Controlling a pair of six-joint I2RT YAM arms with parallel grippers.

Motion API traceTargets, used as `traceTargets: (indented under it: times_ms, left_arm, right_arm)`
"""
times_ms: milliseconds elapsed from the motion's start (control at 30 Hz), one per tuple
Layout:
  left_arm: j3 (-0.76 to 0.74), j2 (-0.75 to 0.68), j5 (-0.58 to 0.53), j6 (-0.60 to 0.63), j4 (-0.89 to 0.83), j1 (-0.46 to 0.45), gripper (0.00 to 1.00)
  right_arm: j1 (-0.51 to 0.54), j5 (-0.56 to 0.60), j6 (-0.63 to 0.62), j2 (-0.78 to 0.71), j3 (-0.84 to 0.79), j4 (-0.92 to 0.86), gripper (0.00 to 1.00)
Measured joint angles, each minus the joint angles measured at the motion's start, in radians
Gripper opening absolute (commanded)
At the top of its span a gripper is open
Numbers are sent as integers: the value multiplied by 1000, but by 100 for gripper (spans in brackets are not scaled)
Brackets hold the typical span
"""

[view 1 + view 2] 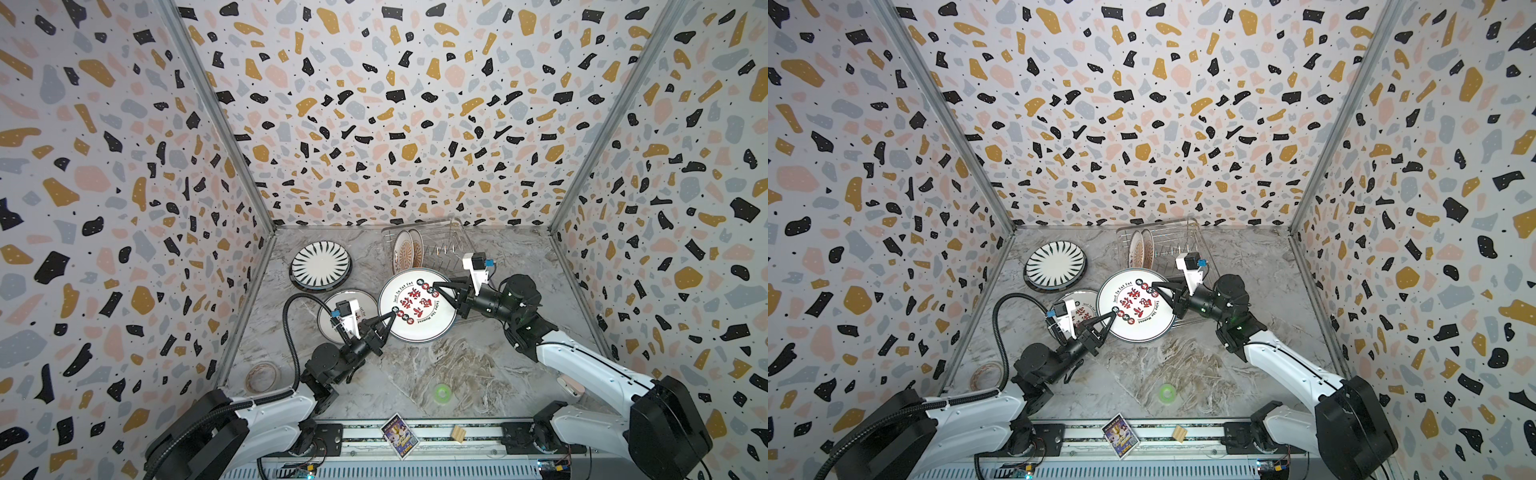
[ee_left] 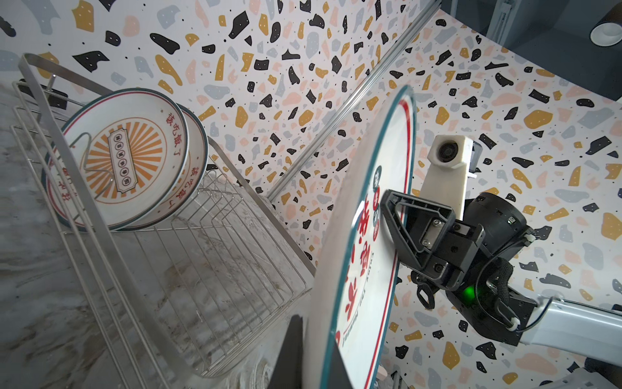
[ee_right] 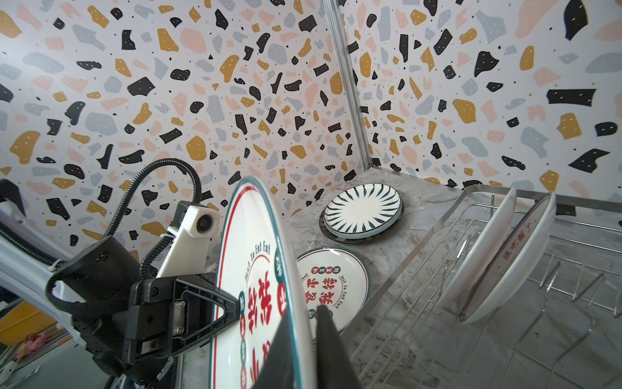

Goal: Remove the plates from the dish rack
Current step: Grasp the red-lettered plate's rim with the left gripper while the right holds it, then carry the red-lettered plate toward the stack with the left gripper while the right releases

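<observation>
Plate held between left gripper, clamped, and right gripper, perhaps loose.

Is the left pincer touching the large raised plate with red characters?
Touching. The right wrist view shows the left pincer shut on the rim of the raised plate, one finger flat against its printed face.

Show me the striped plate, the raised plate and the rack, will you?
striped plate (image 1: 320, 264): a top view, its white centre.
raised plate (image 1: 415, 306): a top view, its printed centre.
rack (image 2: 148, 289): left wrist view, its flat rim band.
</observation>
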Motion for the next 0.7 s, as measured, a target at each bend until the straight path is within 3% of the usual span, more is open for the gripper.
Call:
traceTargets:
  times_ms: [300,467,600,700]
  left_arm:
    - [0,-105,-61,18,-108,0,0]
    - [0,-164,-69,26,-152,0,0]
    - [-1,-217,-77,36,-194,0,0]
    - [-7,-262,-95,43,-233,0,0]
  right_arm:
    - [16,102,18,-24,-35,10,68]
    - [21,168,23,-37,-76,11,76]
    - [23,203,26,-43,-103,18,92]
    - [35,244,27,-60,-135,24,97]
